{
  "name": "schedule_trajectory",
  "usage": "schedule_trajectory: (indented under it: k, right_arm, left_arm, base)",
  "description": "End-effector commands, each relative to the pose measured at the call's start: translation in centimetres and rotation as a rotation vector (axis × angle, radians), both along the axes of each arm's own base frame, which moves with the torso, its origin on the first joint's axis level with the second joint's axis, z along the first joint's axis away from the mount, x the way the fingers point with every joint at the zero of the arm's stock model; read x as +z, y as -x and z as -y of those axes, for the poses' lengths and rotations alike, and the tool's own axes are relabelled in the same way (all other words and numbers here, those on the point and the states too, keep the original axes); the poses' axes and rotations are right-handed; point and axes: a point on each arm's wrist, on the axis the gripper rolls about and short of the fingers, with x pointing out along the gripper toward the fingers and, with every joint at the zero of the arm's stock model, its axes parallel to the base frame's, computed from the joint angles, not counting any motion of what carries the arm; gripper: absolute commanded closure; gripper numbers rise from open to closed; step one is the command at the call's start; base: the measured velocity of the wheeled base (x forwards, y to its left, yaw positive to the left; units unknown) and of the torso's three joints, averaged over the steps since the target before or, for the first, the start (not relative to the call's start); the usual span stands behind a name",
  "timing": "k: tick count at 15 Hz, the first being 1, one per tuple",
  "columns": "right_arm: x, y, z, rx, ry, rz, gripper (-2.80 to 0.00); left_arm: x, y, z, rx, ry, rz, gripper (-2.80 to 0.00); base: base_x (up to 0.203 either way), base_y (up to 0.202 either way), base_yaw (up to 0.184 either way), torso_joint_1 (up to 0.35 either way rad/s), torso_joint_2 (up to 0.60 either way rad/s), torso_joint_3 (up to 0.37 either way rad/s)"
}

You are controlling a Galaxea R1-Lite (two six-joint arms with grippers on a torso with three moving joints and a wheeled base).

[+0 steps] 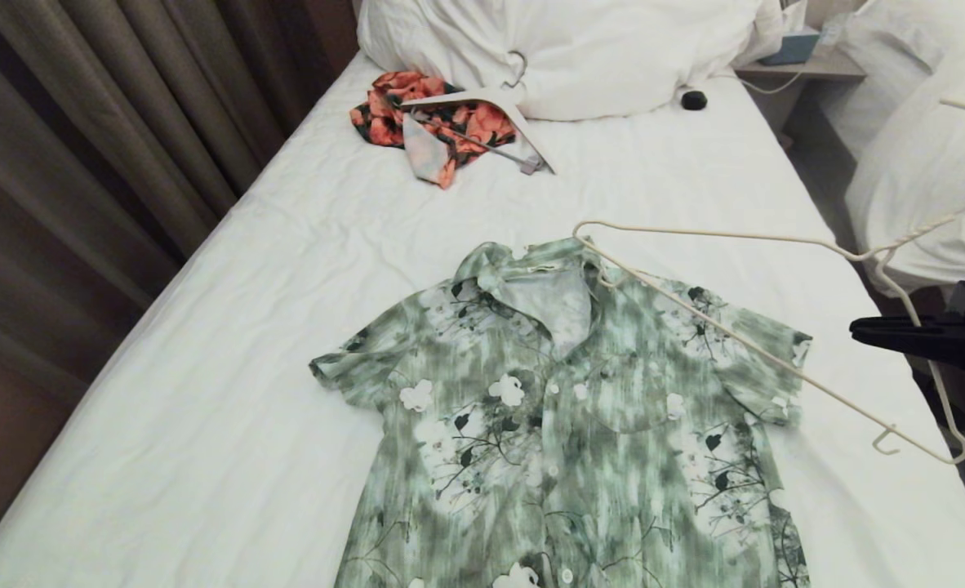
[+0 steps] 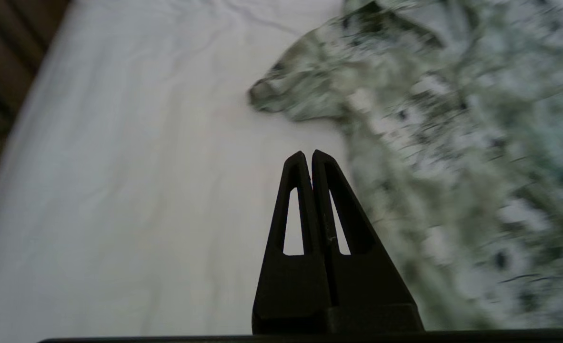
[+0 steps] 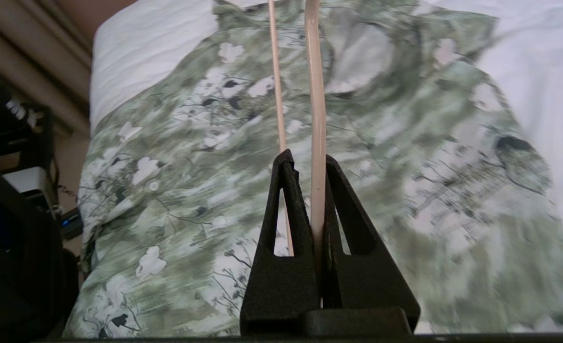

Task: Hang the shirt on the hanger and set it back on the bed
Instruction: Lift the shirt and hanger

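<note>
The green and white floral shirt (image 1: 564, 425) lies flat and buttoned on the bed (image 1: 205, 367), collar toward the pillows. My right gripper (image 1: 858, 331), at the bed's right edge, is shut on the thin cream wire hanger (image 1: 727, 234). The hanger slants over the shirt's right shoulder, with its far corner at the collar. In the right wrist view the gripper (image 3: 307, 159) pinches one hanger (image 3: 312, 95) rod above the shirt (image 3: 215, 166). My left gripper (image 2: 308, 155) is shut and empty, over bare sheet (image 2: 143, 143) beside the shirt's (image 2: 453, 143) sleeve, outside the head view.
An orange-and-black garment (image 1: 425, 122) with a thick white hanger (image 1: 482, 100) lies near the pillows (image 1: 580, 49). A small black object (image 1: 694, 100) sits beside them. Curtains (image 1: 82, 122) line the left side; a neighbouring bed (image 1: 931, 163) and nightstand (image 1: 809, 65) stand on the right.
</note>
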Motion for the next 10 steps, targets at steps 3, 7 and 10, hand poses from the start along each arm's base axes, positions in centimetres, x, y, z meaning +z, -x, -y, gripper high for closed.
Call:
schedule_trajectory:
  k: [3, 7, 10]
  right_arm:
    - [0.5, 0.3, 1.1, -0.037, -0.008, 0.003, 0.00]
    - [0.7, -0.2, 1.4, -0.046, -0.028, -0.028, 0.00]
    - [0.7, -0.6, 1.4, -0.042, -0.033, -0.036, 0.00]
  left_arm:
    - [4.0, -5.2, 0.5, -0.201, 0.120, -0.243, 0.00]
    - [4.7, -13.0, 2.4, -0.431, 0.268, -0.428, 0.00]
    - [3.3, -19.7, 5.5, -0.511, 0.306, -0.560, 0.00]
  base:
    - [0.000, 0.000, 0.000, 0.000, 0.00, 0.000]
    - [0.000, 0.000, 0.000, 0.000, 0.00, 0.000]
    - [0.000, 0.000, 0.000, 0.000, 0.00, 0.000]
